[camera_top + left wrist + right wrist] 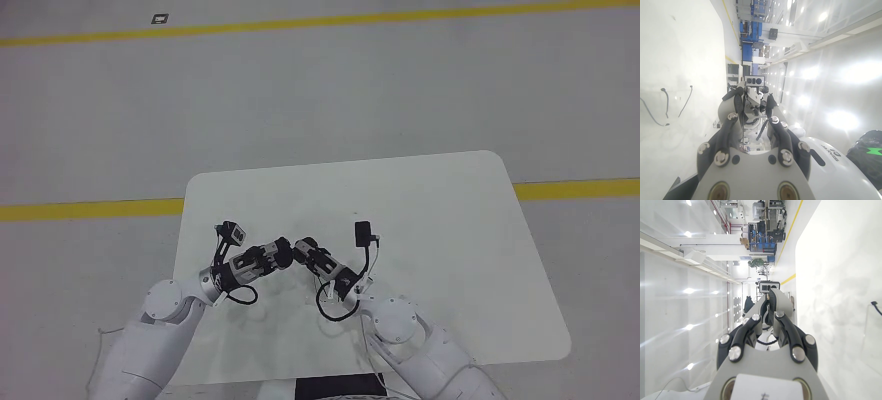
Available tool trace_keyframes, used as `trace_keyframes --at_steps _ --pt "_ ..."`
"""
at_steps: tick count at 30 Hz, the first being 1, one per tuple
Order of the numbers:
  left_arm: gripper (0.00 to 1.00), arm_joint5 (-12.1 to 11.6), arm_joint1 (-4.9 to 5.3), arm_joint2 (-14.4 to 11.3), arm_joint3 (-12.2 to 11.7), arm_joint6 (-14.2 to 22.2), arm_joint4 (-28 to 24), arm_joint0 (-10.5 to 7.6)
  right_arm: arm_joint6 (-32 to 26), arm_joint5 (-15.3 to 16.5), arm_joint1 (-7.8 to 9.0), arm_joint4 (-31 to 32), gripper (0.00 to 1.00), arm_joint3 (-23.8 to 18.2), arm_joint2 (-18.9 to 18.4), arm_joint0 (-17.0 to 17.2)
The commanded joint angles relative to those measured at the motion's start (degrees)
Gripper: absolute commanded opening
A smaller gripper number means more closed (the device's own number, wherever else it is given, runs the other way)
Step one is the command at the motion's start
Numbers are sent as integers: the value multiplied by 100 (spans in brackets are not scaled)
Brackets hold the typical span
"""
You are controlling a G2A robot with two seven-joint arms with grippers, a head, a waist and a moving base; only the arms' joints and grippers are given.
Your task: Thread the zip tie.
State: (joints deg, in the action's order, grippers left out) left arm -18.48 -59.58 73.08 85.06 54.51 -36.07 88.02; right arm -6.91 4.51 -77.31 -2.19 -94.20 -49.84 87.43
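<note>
The white rounded-corner table (450,250) carries the whole scene, with a yellow floor stripe (90,209) running past behind it. Over the table's near part the two arms meet nose to nose, each wrist camera looking straight at the other.

The left gripper (755,94) hangs above the tabletop with its jaws spread apart, the black ribbed pad of one of its fingers (738,101) facing inward. The right arm's front end shows in the gap between them.

The right gripper (769,294) points back at it, its two fingers drawn together at the tips. Whether anything is pinched there I cannot tell, since the spot is too small and dark.

Three black plastic zip ties (686,103) lie loose and flat on the table (one curled, two nearly straight). They are apart from each other and well apart from both grippers.
</note>
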Motion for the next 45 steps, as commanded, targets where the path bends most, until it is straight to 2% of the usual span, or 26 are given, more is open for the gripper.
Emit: trace_keyframes --at_steps 1,10,19,36,45 --pt "25 -7 3 -1 -1 -4 -4 -3 -1 -12 0 54 0 -4 1 -2" --pt "25 -23 19 2 8 -19 -21 5 35 -166 -1 429 0 -52 34 2" --pt "24 -26 37 11 24 -30 -31 19 46 -187 -3 556 0 -78 12 27" --pt "15 18 61 -30 34 -56 -21 22 5 8 -18 603 0 -121 -2 61" --pt "13 35 69 -70 -3 -62 -24 -1 -15 125 -29 421 0 -121 -56 83"
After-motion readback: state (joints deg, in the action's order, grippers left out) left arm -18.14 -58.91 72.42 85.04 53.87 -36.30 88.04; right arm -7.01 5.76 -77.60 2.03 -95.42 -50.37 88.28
